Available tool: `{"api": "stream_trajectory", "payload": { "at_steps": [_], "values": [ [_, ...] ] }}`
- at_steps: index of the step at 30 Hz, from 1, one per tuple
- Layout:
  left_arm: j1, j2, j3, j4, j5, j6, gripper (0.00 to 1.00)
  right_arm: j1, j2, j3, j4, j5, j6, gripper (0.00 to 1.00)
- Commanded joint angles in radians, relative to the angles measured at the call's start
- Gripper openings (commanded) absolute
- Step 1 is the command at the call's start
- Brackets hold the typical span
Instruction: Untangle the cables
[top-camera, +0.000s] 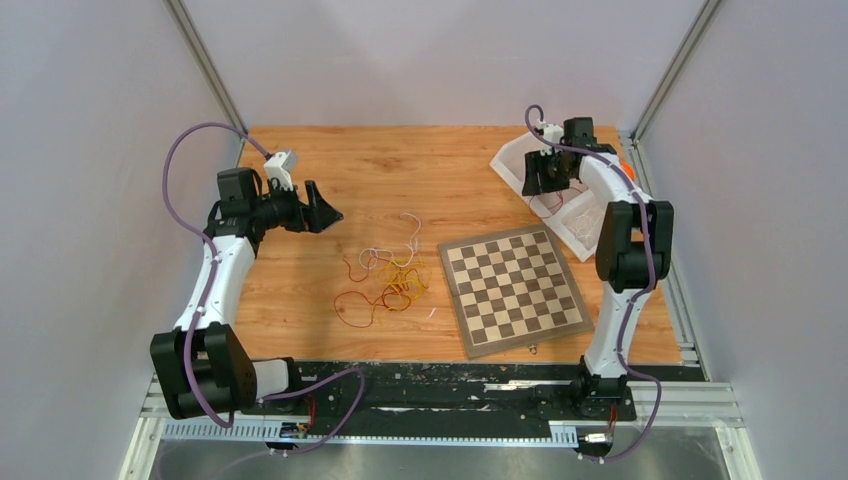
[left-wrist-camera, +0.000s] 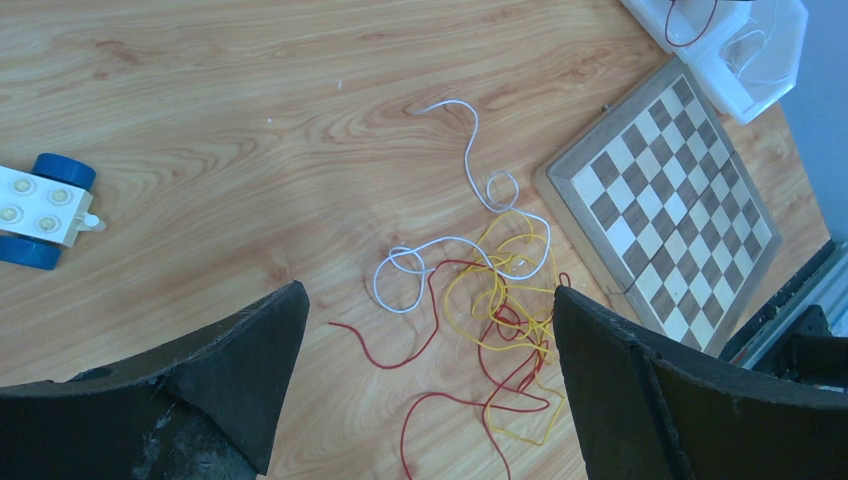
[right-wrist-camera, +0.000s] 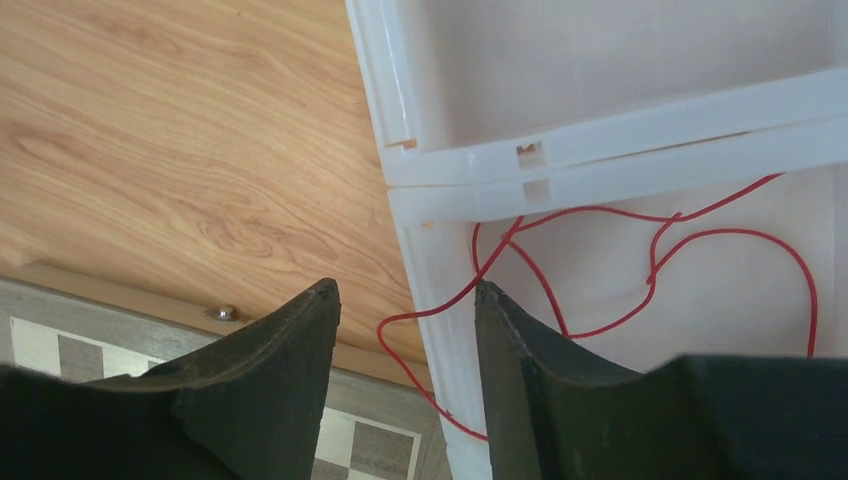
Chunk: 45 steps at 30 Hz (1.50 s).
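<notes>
The cables (top-camera: 395, 280) lie in a loose tangle of red, yellow and white on the wooden table, left of the chessboard. In the left wrist view the tangle (left-wrist-camera: 500, 300) lies below and between my fingers. My left gripper (top-camera: 325, 210) (left-wrist-camera: 428, 292) hovers up and left of the tangle, wide open and empty. A separate red cable (right-wrist-camera: 740, 231) lies in the white tray (right-wrist-camera: 600, 150), with one loop hanging over the tray's rim. My right gripper (top-camera: 548, 170) (right-wrist-camera: 405, 287) hangs above that rim, jaws apart, gripping nothing.
A chessboard (top-camera: 515, 290) (left-wrist-camera: 680, 200) lies right of the tangle, its corner close to the white tray (top-camera: 520, 165). A white toy block with blue wheels (left-wrist-camera: 40, 210) sits on the table to the left. Grey walls enclose the table.
</notes>
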Motion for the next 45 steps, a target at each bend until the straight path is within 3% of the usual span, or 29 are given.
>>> {"api": "stream_trajectory", "payload": {
  "at_steps": [1, 6, 10, 19, 28, 29, 31, 34, 37, 39, 42, 45],
  "values": [
    [-0.004, -0.013, 0.025, 0.018, 0.0, 0.003, 1.0, -0.002, 0.04, 0.063, 0.023, 0.002, 0.056, 0.49],
    [-0.003, -0.01, 0.04, 0.01, -0.003, 0.014, 1.0, -0.055, 0.041, 0.089, 0.004, 0.024, 0.042, 0.26],
    [-0.003, -0.006, 0.042, 0.01, 0.0, 0.015, 1.0, -0.094, 0.042, 0.136, -0.029, 0.009, 0.01, 0.02],
    [-0.003, 0.022, 0.046, 0.027, 0.008, 0.008, 1.0, -0.156, 0.059, 0.216, 0.039, -0.076, -0.023, 0.0],
    [-0.003, 0.034, 0.049, 0.015, -0.01, 0.034, 1.0, -0.097, 0.023, 0.011, 0.289, 0.002, -0.207, 0.0],
    [-0.003, 0.032, 0.048, 0.009, -0.008, 0.042, 1.0, -0.094, 0.014, -0.012, 0.296, 0.009, -0.229, 0.02],
    [-0.004, 0.024, 0.044, -0.016, 0.011, 0.069, 1.0, -0.092, -0.008, -0.029, 0.274, 0.032, -0.243, 0.18],
    [-0.022, 0.019, 0.041, -0.099, 0.036, 0.2, 1.0, -0.093, -0.074, -0.038, 0.186, 0.022, -0.26, 0.32],
    [-0.065, 0.025, 0.039, -0.184, 0.054, 0.302, 1.0, -0.092, -0.2, -0.092, 0.137, -0.068, -0.267, 0.56],
    [-0.122, 0.038, 0.036, -0.243, 0.064, 0.398, 0.98, -0.081, -0.3, -0.148, 0.123, -0.163, -0.264, 0.66],
    [-0.26, 0.072, 0.017, -0.299, 0.066, 0.461, 0.93, -0.034, -0.4, -0.198, 0.104, -0.287, -0.222, 0.73],
    [-0.356, 0.115, 0.005, -0.287, 0.056, 0.505, 0.81, 0.048, -0.455, -0.252, 0.092, -0.414, -0.187, 0.74]
  ]
}}
